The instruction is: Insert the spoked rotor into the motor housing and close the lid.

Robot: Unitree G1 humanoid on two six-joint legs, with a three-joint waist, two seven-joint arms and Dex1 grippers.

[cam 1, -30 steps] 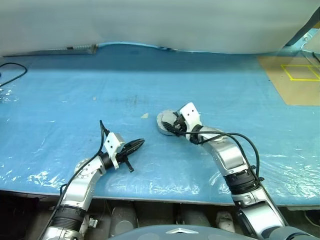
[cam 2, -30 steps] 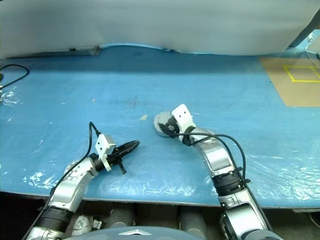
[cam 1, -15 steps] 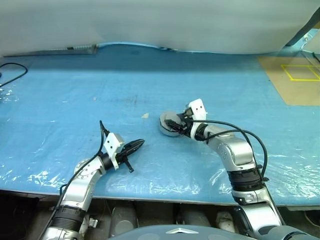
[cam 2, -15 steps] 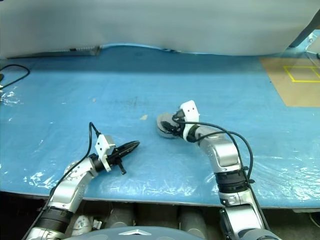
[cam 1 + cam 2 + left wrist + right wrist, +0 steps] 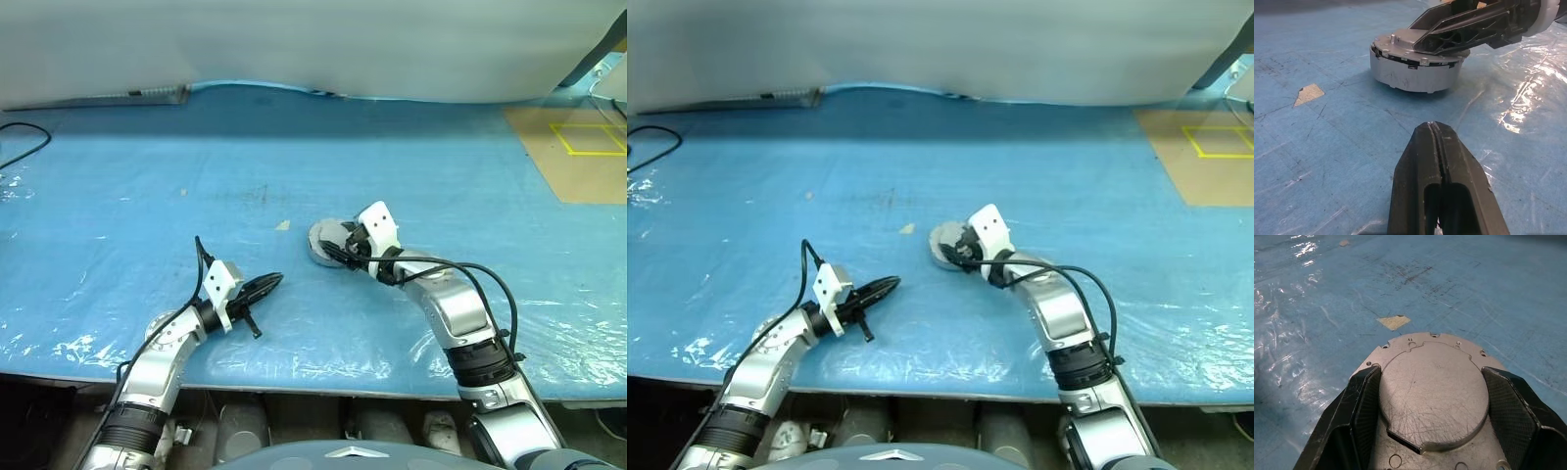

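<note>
The motor housing (image 5: 323, 247) is a short silver cup standing on the blue table sheet, also seen from the side (image 5: 1413, 73). The lid (image 5: 1432, 391), a scratched grey plate with a raised round middle, lies flat on top of it. My right gripper (image 5: 338, 247) reaches over the housing from the right, its two black fingers (image 5: 1364, 401) pressed against either side of the lid's raised middle. My left gripper (image 5: 272, 283) hovers low over the sheet to the housing's left, shut and empty, its tip (image 5: 1434, 128) pointing at the housing. The spoked rotor is hidden.
A small tan scrap (image 5: 283, 225) lies on the sheet just left of the housing. A brown board with yellow lines (image 5: 578, 157) sits at the back right. A black cable (image 5: 20, 147) curls at the far left. A grey strip (image 5: 147, 95) lies along the back edge.
My right wrist swung a little to the right half a second ago and has come back. The housing and the left arm have stayed where they were.
</note>
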